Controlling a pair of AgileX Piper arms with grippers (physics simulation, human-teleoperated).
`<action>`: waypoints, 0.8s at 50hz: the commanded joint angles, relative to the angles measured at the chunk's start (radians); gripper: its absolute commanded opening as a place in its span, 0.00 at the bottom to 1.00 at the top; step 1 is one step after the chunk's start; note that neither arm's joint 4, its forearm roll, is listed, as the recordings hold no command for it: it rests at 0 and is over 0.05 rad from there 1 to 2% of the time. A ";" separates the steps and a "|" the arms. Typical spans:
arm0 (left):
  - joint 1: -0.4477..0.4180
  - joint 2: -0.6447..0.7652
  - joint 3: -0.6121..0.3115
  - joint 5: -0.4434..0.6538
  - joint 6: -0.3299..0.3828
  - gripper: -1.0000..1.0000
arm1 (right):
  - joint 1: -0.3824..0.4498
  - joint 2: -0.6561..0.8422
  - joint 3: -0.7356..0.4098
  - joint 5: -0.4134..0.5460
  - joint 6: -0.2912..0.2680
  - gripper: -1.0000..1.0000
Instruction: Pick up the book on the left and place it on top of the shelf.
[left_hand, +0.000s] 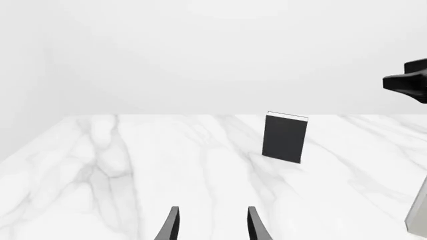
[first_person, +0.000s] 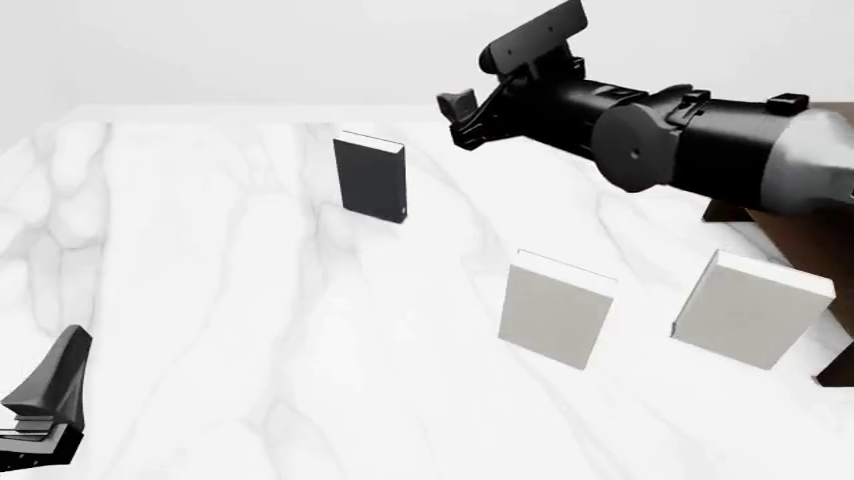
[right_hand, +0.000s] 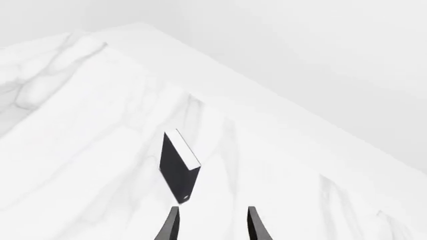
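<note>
front view, left to right: left gripper (first_person: 47, 400) parked low at the lower-left corner, jaws apart and empty going by its wrist view. dark book (first_person: 370, 178) upright in the upper-middle on the marble table (first_person: 240, 330), well apart from both grippers. right gripper (first_person: 467, 110) raised at upper centre, just right of the book and above it, fingers spread and holding nothing. two pale grey books (first_person: 557, 308) standing at lower right, clear of the dark one. sliver of the brown shelf (first_person: 801, 240) at the right edge, mostly hidden behind the arm, so top surface hard to judge.

probably still the approach. best to line the open jaws across the thin cover faces, come down squarely over the white top edge, close only once both pads flank it, avoiding a nudge that tips it.
</note>
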 joint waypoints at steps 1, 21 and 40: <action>0.000 0.000 0.000 0.000 0.000 1.00 | 0.021 0.080 -0.078 -0.003 0.007 1.00; 0.000 0.000 0.000 0.000 0.000 1.00 | 0.024 0.218 -0.194 -0.017 0.026 1.00; 0.000 0.000 0.000 0.000 0.000 1.00 | 0.017 0.302 -0.239 -0.043 0.037 1.00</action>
